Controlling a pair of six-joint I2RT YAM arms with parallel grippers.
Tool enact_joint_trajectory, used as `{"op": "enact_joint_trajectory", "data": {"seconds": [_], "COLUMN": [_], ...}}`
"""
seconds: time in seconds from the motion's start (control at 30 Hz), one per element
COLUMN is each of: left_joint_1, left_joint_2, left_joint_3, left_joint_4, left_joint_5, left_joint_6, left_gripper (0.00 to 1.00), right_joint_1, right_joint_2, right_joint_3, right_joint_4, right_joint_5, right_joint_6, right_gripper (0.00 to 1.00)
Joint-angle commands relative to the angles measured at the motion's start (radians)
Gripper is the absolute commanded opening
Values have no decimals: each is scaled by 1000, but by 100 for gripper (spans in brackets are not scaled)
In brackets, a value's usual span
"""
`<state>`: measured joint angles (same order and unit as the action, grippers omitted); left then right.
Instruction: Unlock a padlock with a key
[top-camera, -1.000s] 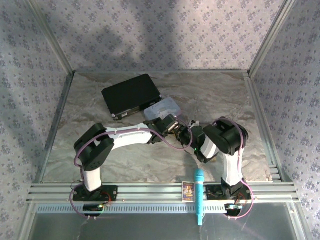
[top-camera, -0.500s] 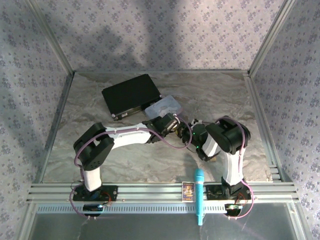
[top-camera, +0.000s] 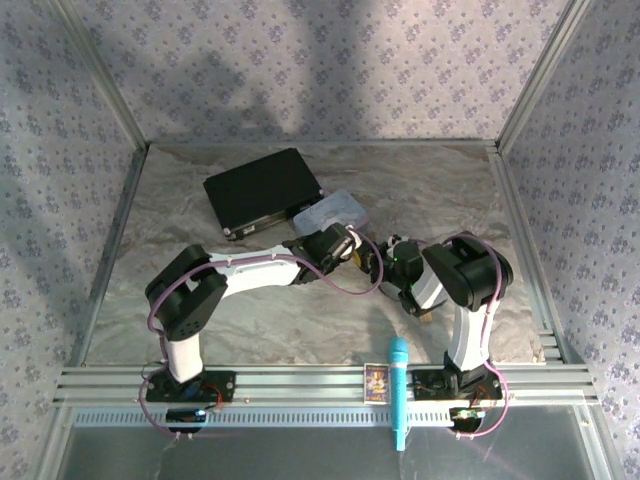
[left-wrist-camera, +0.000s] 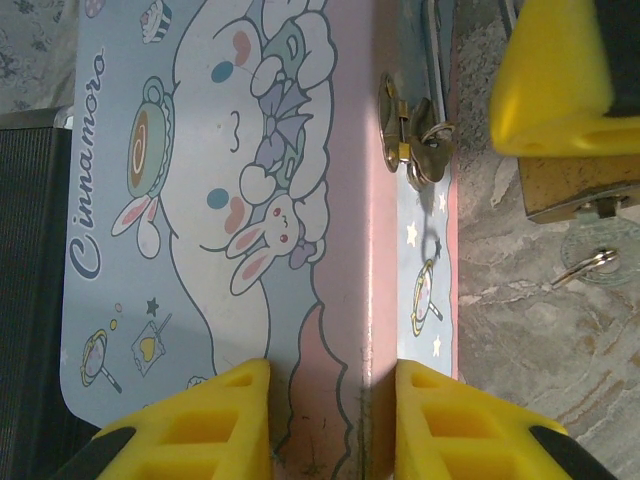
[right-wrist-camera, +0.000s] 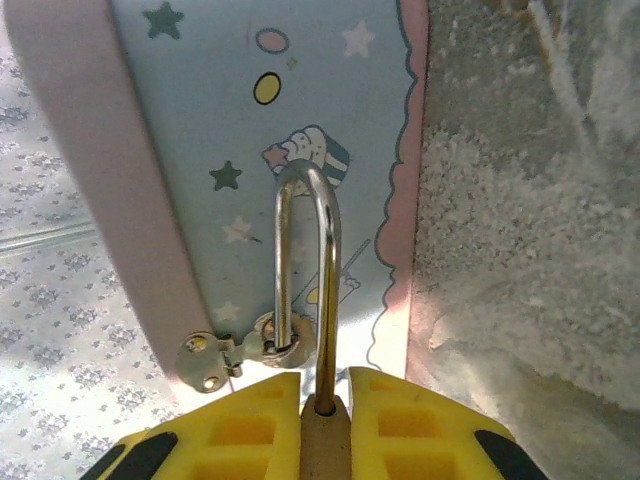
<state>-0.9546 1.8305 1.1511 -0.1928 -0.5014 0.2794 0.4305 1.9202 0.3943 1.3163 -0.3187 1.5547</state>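
We see the pastel tin (left-wrist-camera: 200, 200) beneath the left gripper (left-wrist-camera: 332, 378), whose yellow fingers are partly closed over the tin's pink edge. The right gripper (right-wrist-camera: 325, 380) is clamped on the padlock (right-wrist-camera: 325, 447), a small brass-tan body. Its thin silver shackle (right-wrist-camera: 305, 180) loops through the tin's metal hasp (right-wrist-camera: 215, 360).
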Motion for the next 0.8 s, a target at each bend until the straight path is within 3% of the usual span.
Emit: {"op": "enact_joint_trajectory", "data": {"seconds": [0.0,0.23,0.47,0.5,0.57,0.63,0.77], "left_joint_1": [43,41,20,20,20,20,20], "left_joint_2": [69,70,67,67,65,64,64], "left_joint_3": [-77,-80,-68,-67,-71,-75,-71], "left_joint_4": [-354,-341,-342,-342,-339,-335,-335], "left_joint_5": [84,78,78,77,77,77,78], "left_joint_6": [-36,-39,-39,-40,-40,-39,-43], "left_gripper": [27,27,27,27,27,28,28], "right_joint_1": [-56,-59,-9,-5,6,14,17], "right_joint_2": [36,45,47,41,29,28,26], "right_joint_3": [-30,-51,-9,-9,-13,-15,-7], "right_joint_4": [-86,-65,-97,-113,-137,-141,-154], "right_joint_5": [171,89,89,90,95,101,117], "right_joint_6": [-62,-134,-170,-177,-189,-188,-215], "right_gripper": [2,17,27,26,11,5,12]}}
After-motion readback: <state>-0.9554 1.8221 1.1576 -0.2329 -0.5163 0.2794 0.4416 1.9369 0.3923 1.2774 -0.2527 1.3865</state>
